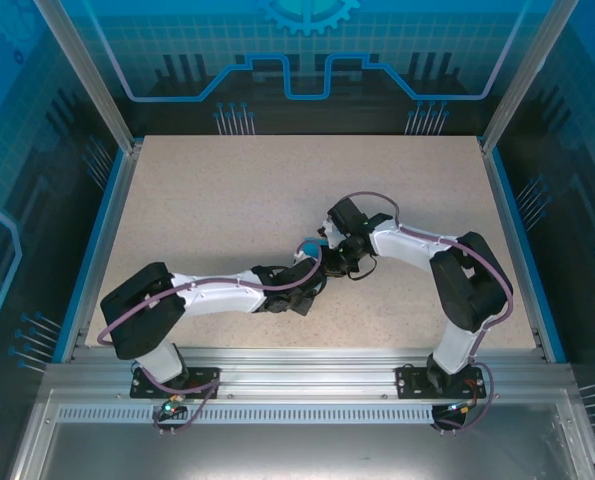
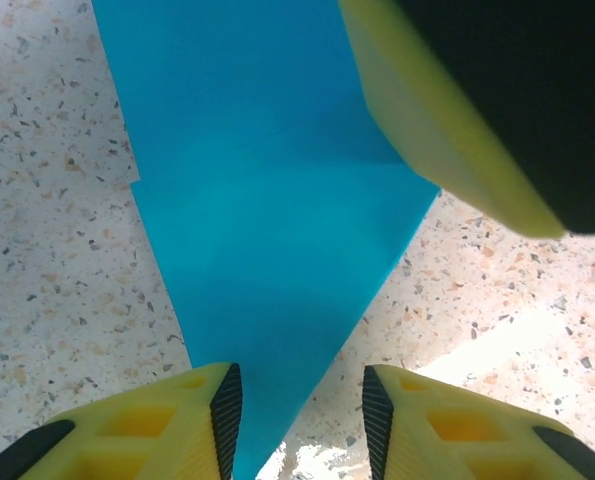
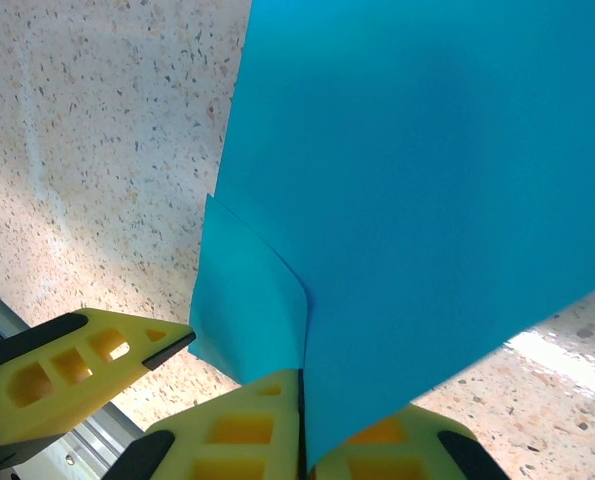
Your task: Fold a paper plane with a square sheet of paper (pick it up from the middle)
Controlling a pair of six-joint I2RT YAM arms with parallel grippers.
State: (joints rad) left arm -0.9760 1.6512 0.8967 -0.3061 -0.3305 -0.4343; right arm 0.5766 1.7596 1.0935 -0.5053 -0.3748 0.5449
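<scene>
Two pincers meet midway across the counter [image 1: 227, 200]. Right pincer [image 3: 302, 388] clamped on edge of the folded teal paper sheet [image 3: 427, 150]. Left pincer [image 2: 302, 405] jaws apart, sheet's pointed tip lying between them, ungripped.

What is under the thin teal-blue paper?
Speckled beige tabletop shows beside the thin teal-blue folded paper. The patch directly beneath is covered, so anything lying there cannot be seen.

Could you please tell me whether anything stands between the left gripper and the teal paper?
Nothing visible does: the teal paper lies with its point in the open gap of the left gripper, and the right gripper clamps it.
</scene>
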